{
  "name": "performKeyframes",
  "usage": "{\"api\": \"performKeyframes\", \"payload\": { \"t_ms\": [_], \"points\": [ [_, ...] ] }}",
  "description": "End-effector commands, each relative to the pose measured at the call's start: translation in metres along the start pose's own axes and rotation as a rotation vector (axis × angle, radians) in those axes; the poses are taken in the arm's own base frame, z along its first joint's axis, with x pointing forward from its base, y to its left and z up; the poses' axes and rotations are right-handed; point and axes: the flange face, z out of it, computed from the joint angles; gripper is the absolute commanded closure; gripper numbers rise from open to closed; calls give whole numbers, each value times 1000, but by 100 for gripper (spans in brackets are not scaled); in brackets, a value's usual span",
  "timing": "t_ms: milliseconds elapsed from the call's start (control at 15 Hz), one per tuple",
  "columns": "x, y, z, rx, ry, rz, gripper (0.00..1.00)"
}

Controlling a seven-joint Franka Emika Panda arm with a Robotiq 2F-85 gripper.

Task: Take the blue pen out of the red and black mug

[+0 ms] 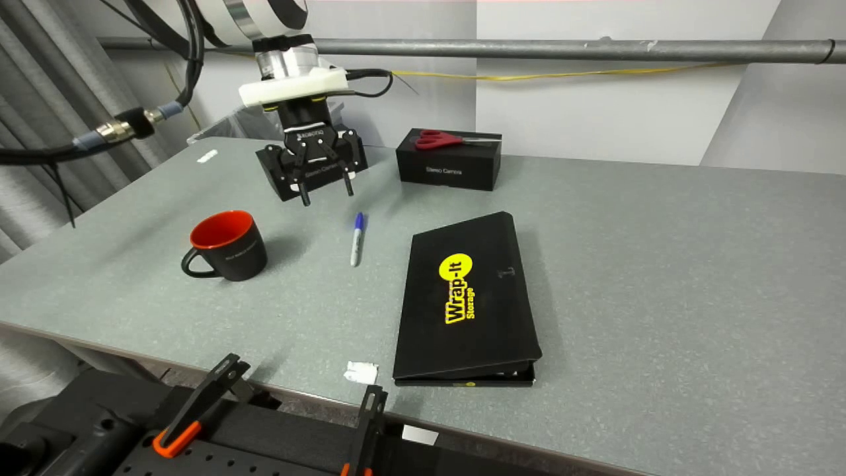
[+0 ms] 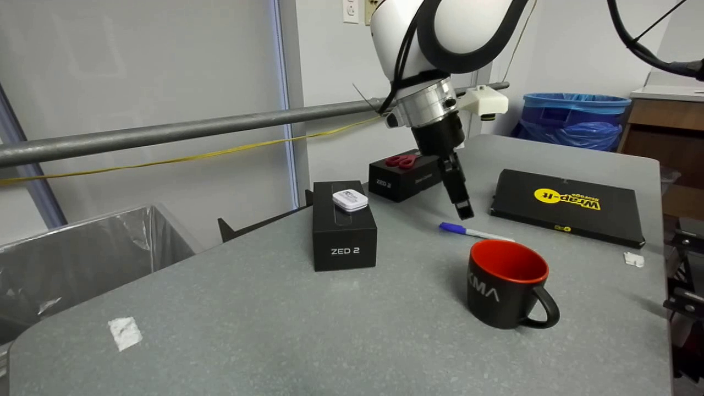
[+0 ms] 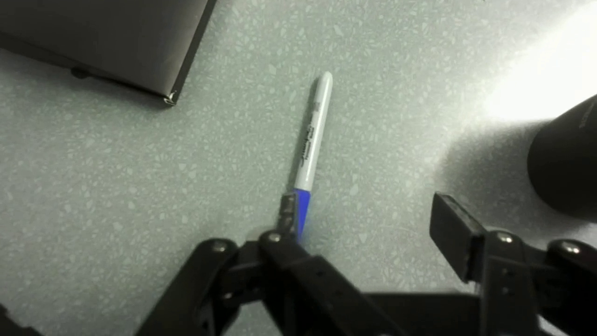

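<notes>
1. The claw [image 1: 327,192] has its two fingers [image 3: 454,233] spread wide, and the wrist view shows mainly bare table [image 3: 373,186] between their tips.
2. It hangs above the table, clear of the blue pen [image 1: 357,239] (the wrist view has one finger partly hiding the cap, yet both exterior views show a gap between tips and pen).
3. The pen lies flat on the table, outside the red and black mug [image 2: 506,291]; its blue cap is the end nearer the claw, and its pale barrel points away.
4. The mug stands upright to one side of the pen, near but apart, black outside and red within, its handle turned away from the pen.
5. On the pen's other side, a black Wrap-It box [image 1: 472,301] lies flat, its lid slightly raised at one edge, well apart from the mug.
6. Farther out, a Stereo Camera box [image 1: 462,162] carries red scissors [image 1: 453,139], and in an exterior view a ZED 2 box [image 2: 345,236] bears a small white case [image 2: 350,200].
</notes>
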Motion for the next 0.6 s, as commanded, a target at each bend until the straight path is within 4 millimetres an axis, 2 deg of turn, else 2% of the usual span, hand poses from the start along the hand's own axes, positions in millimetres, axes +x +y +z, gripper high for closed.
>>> {"api": "performKeyframes", "payload": {
  "t_ms": [0, 200, 267, 533],
  "points": [
    [8, -2, -9, -33, 24, 14, 0],
    [9, -4, -14, -17, 32, 7, 0],
    [4, -2, -8, -6, 15, -1, 0],
    [5, -3, -10, -7, 19, -2, 0]
  ]
}}
